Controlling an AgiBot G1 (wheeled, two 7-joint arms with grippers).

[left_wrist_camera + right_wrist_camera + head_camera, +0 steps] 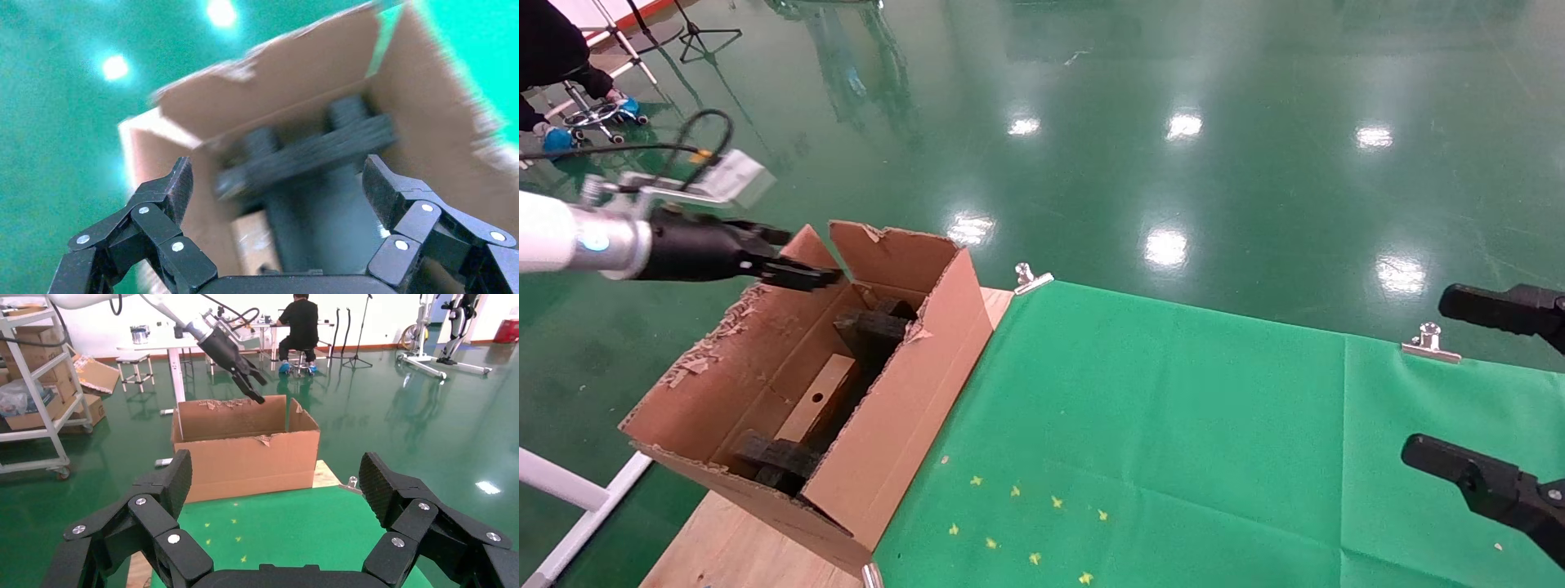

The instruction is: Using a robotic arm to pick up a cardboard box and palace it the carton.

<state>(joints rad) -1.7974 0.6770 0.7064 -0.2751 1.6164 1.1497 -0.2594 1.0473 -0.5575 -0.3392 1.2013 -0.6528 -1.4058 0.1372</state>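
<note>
The cardboard box [820, 400] already lies inside the carton [903, 408] between foam blocks, and the left tool [805, 276], fingers apart and empty above the rim, should lift straight clear of the torn flaps; the right tool [275, 478] idles apart over the surface [1173, 425].

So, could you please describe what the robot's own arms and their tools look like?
The left arm is white with a silver wrist, a glowing blue ring and a black cable looping over it. Its tool is black, with linked fingers joined by silver rivets. The right tool is the same black linked design with ribbed pads.
</note>
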